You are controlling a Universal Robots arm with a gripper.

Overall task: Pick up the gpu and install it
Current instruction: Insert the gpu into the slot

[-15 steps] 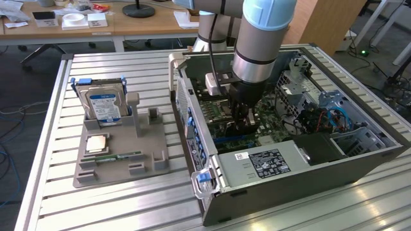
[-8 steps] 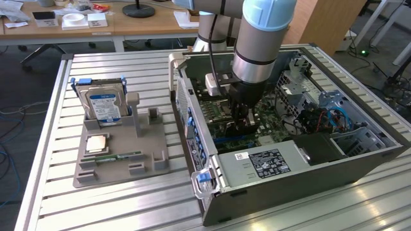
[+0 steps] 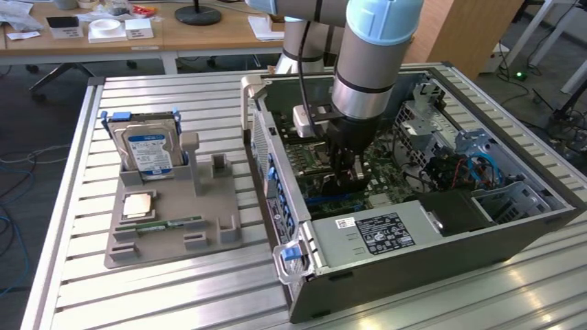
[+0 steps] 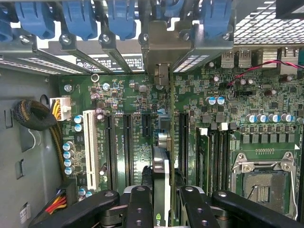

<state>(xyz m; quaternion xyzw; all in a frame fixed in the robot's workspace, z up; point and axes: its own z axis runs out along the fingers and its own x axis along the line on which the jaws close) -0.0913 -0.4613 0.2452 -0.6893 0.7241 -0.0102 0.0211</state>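
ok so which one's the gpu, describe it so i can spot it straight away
Find the open computer case and the green motherboard inside it. The gpu is the thin card held edge-on in the gripper, over the long black slots; nothing else there is held up off the board.

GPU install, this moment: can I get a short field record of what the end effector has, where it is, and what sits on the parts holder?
end effector: closed on the gpu, card held edge-on
location: inside the open computer case, over the motherboard slots
card seated: cannot tell
parts holder: hard drive standing upright, memory stick standing on its long edge
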